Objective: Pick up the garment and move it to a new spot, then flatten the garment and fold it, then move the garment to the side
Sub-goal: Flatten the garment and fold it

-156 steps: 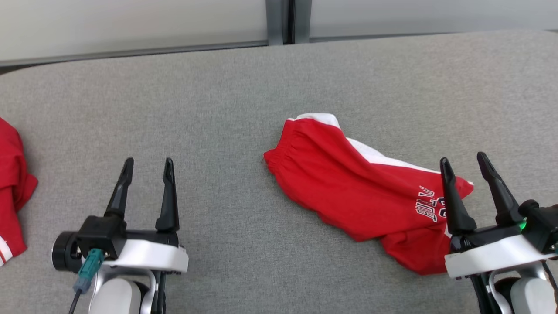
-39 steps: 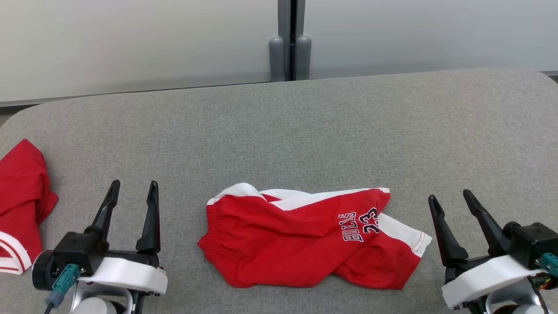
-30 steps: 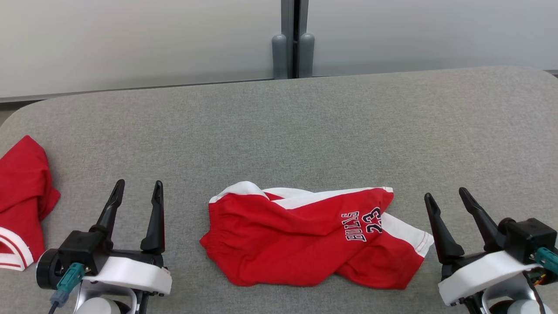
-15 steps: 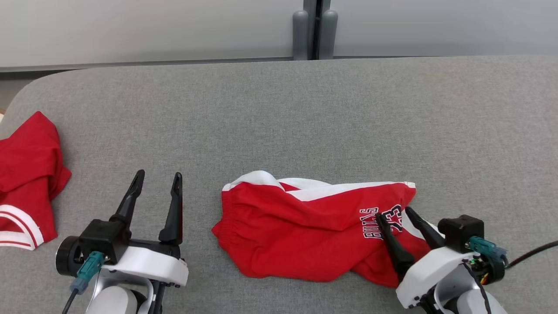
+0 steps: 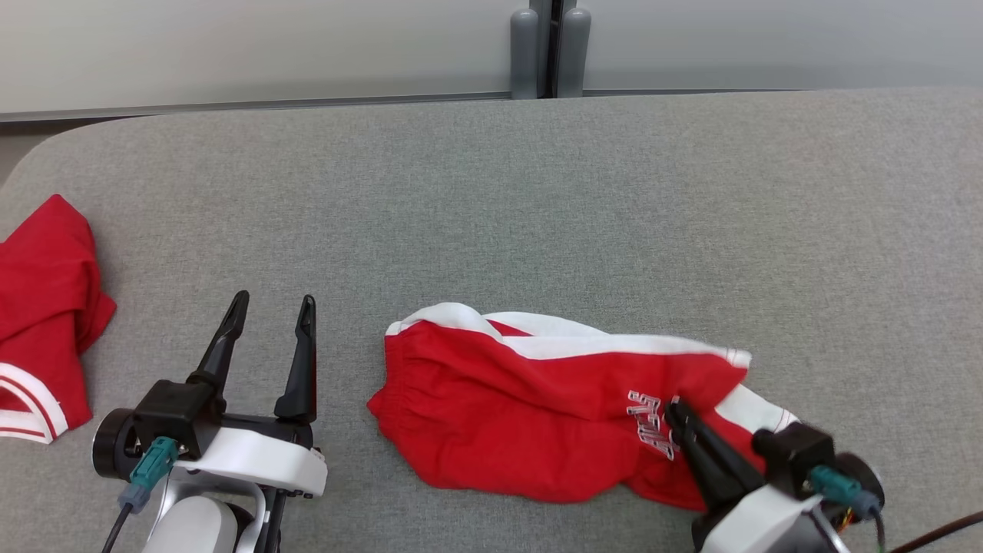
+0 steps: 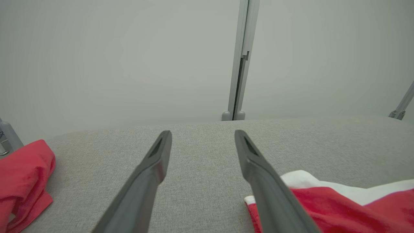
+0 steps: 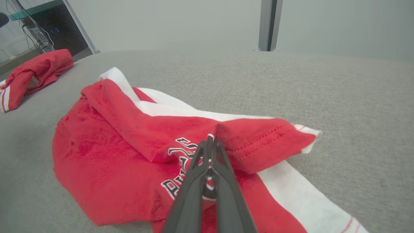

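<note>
Nearest me, the right gripper (image 5: 676, 411) was clenched on a pinch of red cloth just by the white lettering of the basketball shorts (image 5: 522, 415). The right wrist view showed its two dark fingers pressed together with a small ridge of fabric puckered up between them. The hold looked thin to my eye, maybe only the top layer. The lift wanted to go straight up and slowly, high enough for the trailing leg and white side stripe to clear the table (image 5: 537, 192) before any carry sideways. A quick tug could have slipped the pinch or dragged the heap. The left gripper (image 5: 273, 299) hung with its fingers spread and nothing between them, just beside the waistband end and well placed to take it if a second hold were needed. The shorts lay crumpled at the near middle of the grey cloth-covered table. A second red garment (image 5: 38, 307) sat well apart at the left edge, and a grey post (image 5: 549, 46) stood beyond the far edge. A second earlier the right gripper had rested open, clear of the shorts on their right. Half a second earlier its fingers stood apart over the numerals. Now they had closed, and the numerals were hidden behind them. The left gripper had not changed.
</note>
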Controlling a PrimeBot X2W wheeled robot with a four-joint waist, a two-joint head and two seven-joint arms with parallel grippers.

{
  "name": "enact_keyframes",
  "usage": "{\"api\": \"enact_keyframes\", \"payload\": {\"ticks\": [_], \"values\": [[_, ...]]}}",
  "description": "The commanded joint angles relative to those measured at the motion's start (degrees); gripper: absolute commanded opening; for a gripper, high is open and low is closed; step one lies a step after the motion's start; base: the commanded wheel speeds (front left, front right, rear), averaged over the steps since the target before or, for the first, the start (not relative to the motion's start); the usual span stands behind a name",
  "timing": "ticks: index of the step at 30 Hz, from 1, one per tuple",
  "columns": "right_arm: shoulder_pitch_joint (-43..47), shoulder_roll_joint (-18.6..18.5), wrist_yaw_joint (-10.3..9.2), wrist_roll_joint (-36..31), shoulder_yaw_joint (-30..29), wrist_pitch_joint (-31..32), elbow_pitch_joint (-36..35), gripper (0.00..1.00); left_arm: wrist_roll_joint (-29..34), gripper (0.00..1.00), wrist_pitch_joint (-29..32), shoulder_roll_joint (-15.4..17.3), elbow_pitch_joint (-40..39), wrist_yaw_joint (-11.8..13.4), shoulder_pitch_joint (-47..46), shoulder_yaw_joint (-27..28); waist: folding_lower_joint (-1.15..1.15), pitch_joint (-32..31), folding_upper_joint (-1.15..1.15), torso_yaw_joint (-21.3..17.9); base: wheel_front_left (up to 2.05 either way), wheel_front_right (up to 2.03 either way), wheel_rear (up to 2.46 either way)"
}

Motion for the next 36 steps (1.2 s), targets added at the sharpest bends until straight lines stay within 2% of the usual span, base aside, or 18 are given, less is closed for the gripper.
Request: {"api": "enact_keyframes", "payload": {"ticks": [1,6,13,14,16,23,30,36], "values": [[1.1,-0.7,-0.02,-0.4,0.3,0.5,-0.4,0.00,-0.2,1.00,-0.3,0.3,0.1,0.0,-1.0,0.2,0.00,0.0,0.00,-0.1,0.00,0.00,0.00],[4.5,-2.3,-0.02,0.1,2.0,3.4,0.9,0.00,-0.4,1.00,-0.3,0.4,0.3,0.2,-1.4,0.2,0.00,0.3,0.00,-0.4,0.00,0.00,0.00],[4.2,-2.4,-0.09,0.3,2.0,4.7,8.3,0.00,-0.6,1.00,-0.2,0.4,0.8,0.5,-1.7,0.1,0.00,0.4,0.00,-0.4,0.00,0.00,0.00],[3.9,-2.1,-0.10,0.6,1.8,4.2,9.0,0.18,-0.7,1.00,-0.2,0.3,0.9,0.6,-1.6,0.1,0.00,0.4,0.00,-0.4,0.00,0.00,0.00],[3.1,-1.2,-0.14,1.2,0.9,2.5,8.9,1.00,-0.8,1.00,-0.3,0.3,1.1,1.0,-1.3,0.3,0.00,0.2,0.00,-0.5,0.00,0.00,0.00],[1.9,0.1,-0.05,2.9,-2.0,-2.0,2.5,1.00,-1.0,1.00,-0.6,0.3,1.4,2.3,0.2,1.0,0.00,-0.9,0.00,-0.9,0.00,0.00,0.00],[1.3,0.6,-0.05,3.1,-7.2,-3.1,-5.2,1.00,-0.9,1.00,-0.8,0.5,1.3,3.4,1.6,1.4,0.00,-2.8,0.00,-1.9,0.00,0.00,0.00],[0.9,0.8,-0.05,2.3,-11.1,-3.1,-8.8,1.00,-0.9,1.00,-0.5,0.9,0.8,4.0,2.7,1.4,0.00,-4.3,0.00,-2.5,0.00,0.00,0.00]]}}
